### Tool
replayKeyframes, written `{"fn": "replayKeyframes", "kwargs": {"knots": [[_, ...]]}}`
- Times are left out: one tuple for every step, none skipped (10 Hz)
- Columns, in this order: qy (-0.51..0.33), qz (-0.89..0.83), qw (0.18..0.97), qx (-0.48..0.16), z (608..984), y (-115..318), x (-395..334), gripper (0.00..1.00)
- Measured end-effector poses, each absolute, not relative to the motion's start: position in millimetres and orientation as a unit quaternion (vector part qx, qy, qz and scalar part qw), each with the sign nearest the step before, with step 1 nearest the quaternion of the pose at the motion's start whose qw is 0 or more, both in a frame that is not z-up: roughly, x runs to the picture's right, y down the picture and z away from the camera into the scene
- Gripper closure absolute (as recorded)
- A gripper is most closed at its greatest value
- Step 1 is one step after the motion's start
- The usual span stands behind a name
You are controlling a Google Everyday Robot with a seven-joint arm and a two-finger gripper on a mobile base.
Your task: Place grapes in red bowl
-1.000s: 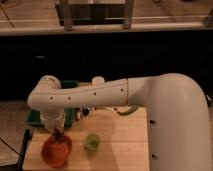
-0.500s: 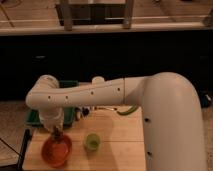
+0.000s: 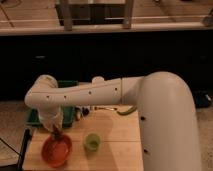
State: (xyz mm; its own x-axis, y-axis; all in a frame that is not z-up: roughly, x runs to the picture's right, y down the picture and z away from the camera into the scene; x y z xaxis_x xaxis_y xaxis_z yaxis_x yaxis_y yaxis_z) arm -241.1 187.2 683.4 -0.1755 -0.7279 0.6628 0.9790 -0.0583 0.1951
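Red bowl (image 3: 56, 150) w/ hand (image 3: 55, 133) right above rim, grip state unclear.

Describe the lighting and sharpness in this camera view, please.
Camera view: dim and softly blurred; the white arm is brightest, the background dark. The hand sits over the red bowl, its detail smeared; the green cup has soft edges.

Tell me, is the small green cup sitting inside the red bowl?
No, the green cup stands on the table beside the red bowl, while the hand is over the bowl.
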Motion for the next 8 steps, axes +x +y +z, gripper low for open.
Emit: {"fn": "replayKeyframes", "kwargs": {"knots": [[-0.315, -0.702, 0.607, -0.200, 684.2, 187.4, -241.2, 1.00], [-0.315, -0.704, 0.605, -0.199, 685.3, 187.8, -241.1, 1.00], [-0.316, -0.706, 0.602, -0.199, 686.0, 188.3, -241.0, 1.00], [-0.316, -0.708, 0.599, -0.198, 686.3, 188.7, -241.3, 1.00], [-0.317, -0.711, 0.596, -0.197, 687.0, 189.3, -241.7, 1.00], [-0.318, -0.712, 0.594, -0.196, 687.4, 189.7, -241.8, 1.00], [-0.319, -0.714, 0.592, -0.196, 687.9, 190.3, -242.0, 1.00], [-0.319, -0.716, 0.589, -0.195, 688.2, 190.2, -242.4, 1.00]]}}
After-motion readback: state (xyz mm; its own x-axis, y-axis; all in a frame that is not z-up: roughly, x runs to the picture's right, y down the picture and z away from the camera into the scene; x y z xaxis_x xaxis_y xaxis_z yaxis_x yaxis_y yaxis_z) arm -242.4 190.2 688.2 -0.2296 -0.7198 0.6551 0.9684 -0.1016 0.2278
